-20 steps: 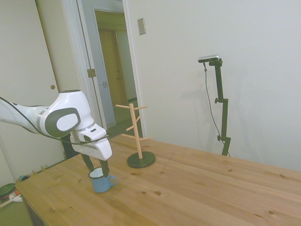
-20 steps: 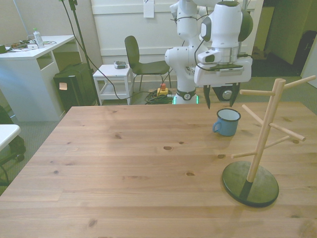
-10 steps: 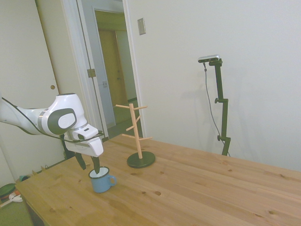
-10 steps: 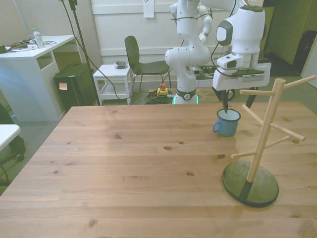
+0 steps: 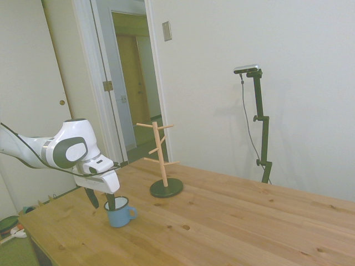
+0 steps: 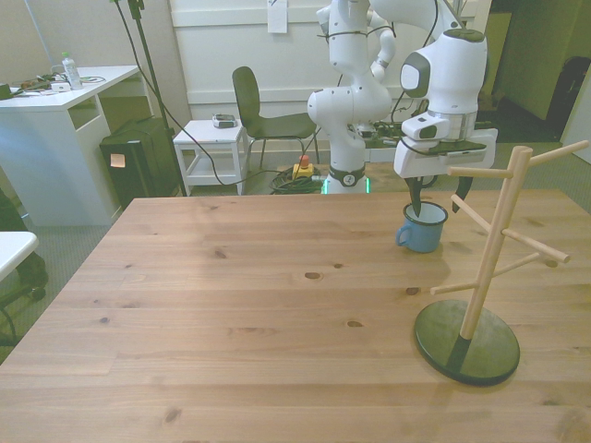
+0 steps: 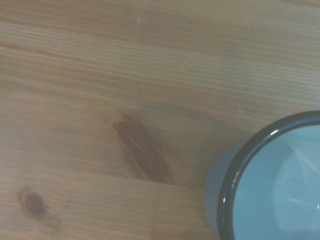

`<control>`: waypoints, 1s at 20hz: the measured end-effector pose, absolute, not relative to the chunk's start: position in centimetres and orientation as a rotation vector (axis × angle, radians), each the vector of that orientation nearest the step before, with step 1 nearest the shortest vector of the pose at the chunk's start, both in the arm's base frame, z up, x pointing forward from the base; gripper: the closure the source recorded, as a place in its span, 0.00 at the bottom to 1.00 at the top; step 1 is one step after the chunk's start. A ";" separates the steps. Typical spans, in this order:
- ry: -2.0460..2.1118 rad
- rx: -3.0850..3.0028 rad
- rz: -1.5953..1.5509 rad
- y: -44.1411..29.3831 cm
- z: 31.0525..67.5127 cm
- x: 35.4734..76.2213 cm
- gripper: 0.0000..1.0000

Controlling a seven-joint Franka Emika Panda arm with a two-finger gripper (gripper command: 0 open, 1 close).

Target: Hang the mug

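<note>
I see the mug [image 5: 120, 212] standing upright on the wooden table [image 5: 233, 221], its handle toward the front view's left. My gripper [image 6: 436, 196] is spread open, one finger [image 5: 110, 201] dipping inside the rim, the other outside. The wooden mug tree [image 6: 487, 268] stands nearby.

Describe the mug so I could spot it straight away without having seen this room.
Look at the wooden table, then the wooden peg stand on its dark round base. Between that stand and the white robot's gripper sits the mug: small, light blue, dark-rimmed, with one loop handle.
</note>
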State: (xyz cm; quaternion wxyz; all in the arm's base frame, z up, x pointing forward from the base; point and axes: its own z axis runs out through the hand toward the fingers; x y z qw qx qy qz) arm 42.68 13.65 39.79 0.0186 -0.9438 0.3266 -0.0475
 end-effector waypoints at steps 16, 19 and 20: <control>1.035 -2.945 -0.168 12.6 38.8 43.2 1.00; 1.018 -2.969 -0.162 12.7 38.4 43.6 1.00; 1.014 -2.976 -0.162 12.7 38.3 43.6 1.00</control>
